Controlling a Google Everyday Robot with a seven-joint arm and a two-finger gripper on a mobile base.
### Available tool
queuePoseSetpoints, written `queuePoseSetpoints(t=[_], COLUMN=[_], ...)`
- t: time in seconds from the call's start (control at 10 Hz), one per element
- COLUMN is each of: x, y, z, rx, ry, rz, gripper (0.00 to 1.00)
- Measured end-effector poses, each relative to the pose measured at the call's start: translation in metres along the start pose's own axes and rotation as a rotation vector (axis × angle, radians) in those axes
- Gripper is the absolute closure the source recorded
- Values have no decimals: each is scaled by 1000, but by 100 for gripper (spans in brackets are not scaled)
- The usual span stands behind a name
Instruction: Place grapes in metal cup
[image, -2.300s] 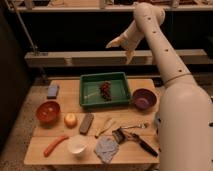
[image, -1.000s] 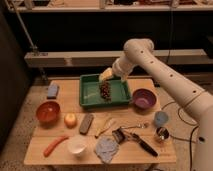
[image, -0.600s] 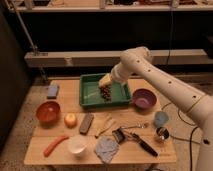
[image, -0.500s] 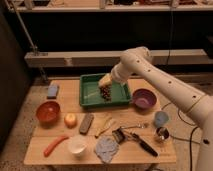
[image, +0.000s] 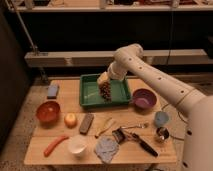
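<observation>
Wooden table (image: 67, 100) before dark shelving. Grapes (image: 106, 90) lie in the green tray (image: 91, 94) at the back edge, middle. The claw (image: 104, 80) hangs released just above them, poised to grasp. Metal cup (image: 161, 133) waits near the front right corner, well apart.

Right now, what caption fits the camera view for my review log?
Gripper poised over the grapes in the green tray; metal cup stands beside the light blue cup.

On light wooden table (image: 70, 92): green plastic tray (image: 92, 96) 12 o'clock, round red bowl (image: 48, 111) 9, purple bowl (image: 144, 98) 3; gripper (image: 104, 82) over tray.
</observation>
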Motion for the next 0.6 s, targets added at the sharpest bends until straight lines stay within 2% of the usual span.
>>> queuePoseSetpoints(t=[0.2,0.6], x=[7,7], y=[2,-4], z=[23,60], rx=[21,21], ry=[-15,-51], rz=[1,17], gripper=[20,20])
